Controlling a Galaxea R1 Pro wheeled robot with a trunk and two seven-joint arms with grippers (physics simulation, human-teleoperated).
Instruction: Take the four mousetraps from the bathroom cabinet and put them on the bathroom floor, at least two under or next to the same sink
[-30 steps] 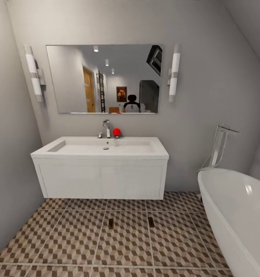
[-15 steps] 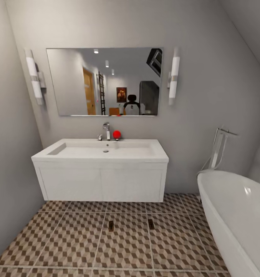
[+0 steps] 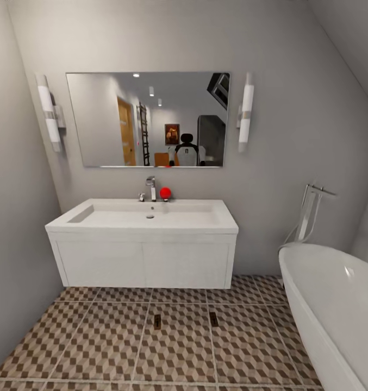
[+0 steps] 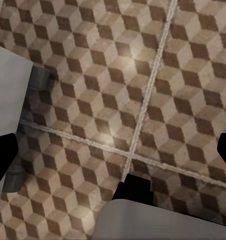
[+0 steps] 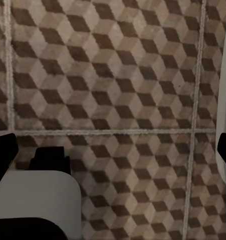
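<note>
Two mousetraps [image 3: 157, 321] [image 3: 213, 319] already lie on the bathroom floor [image 3: 97, 347], side by side but apart, just in front of the sink [image 3: 145, 217] and its white vanity [image 3: 145, 263]. By my read the sink condition looks met, or close to it; two more traps are left to bring. The cabinet is not in sight from here, so the next move calls for turning away from the sink and driving to it.

Left hand [image 4: 113, 155]: dark fingertips sit at opposite edges of the wrist view, spread wide, nothing between them, only tile below. Right hand [image 5: 113, 150]: same, wide and empty, over tile.

Around: bathtub [image 3: 336, 304] close on the right with its chrome floor tap [image 3: 309, 212], a wall on the left, so the turning room is tight. Mirror [image 3: 148, 119] and two wall lamps [image 3: 49, 113] [image 3: 244, 111] above the sink, chrome tap [image 3: 151, 187], small red ball [image 3: 165, 193] on the basin surface. Wheels must miss the two traps when backing out.
</note>
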